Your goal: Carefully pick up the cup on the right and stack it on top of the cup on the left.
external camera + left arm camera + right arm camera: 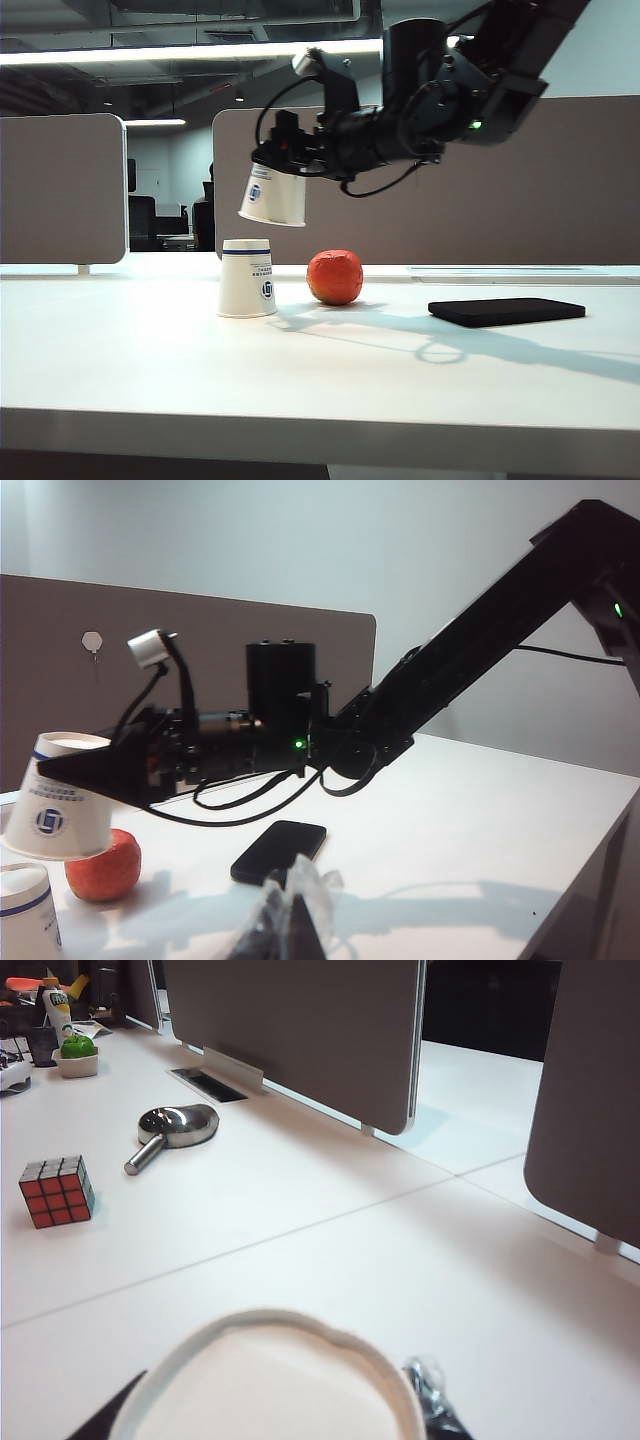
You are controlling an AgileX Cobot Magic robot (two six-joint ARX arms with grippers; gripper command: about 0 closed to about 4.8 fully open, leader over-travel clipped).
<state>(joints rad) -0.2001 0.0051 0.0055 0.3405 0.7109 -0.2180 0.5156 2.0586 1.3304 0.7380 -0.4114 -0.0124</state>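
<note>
Above the white table (150, 390), the right gripper (268, 160) clamps its jaws on an upside-down paper cup (273, 197), holding it tilted in the air, its closed base up between the fingers and its open mouth angled down. That carried cup hangs just over the second cup (247, 278), slightly off toward the tomato side and clear of it, not touching. The second cup stands inverted on the table. Just beside it sits a red tomato (334, 277), and well beyond the tomato, away from the cups, lies a flat black phone (506, 311). Near the left wrist camera, the left gripper (290, 920) shows only as dark fingertips wrapped in clear plastic, low over the table near the phone; its jaws are shut on nothing.
</note>
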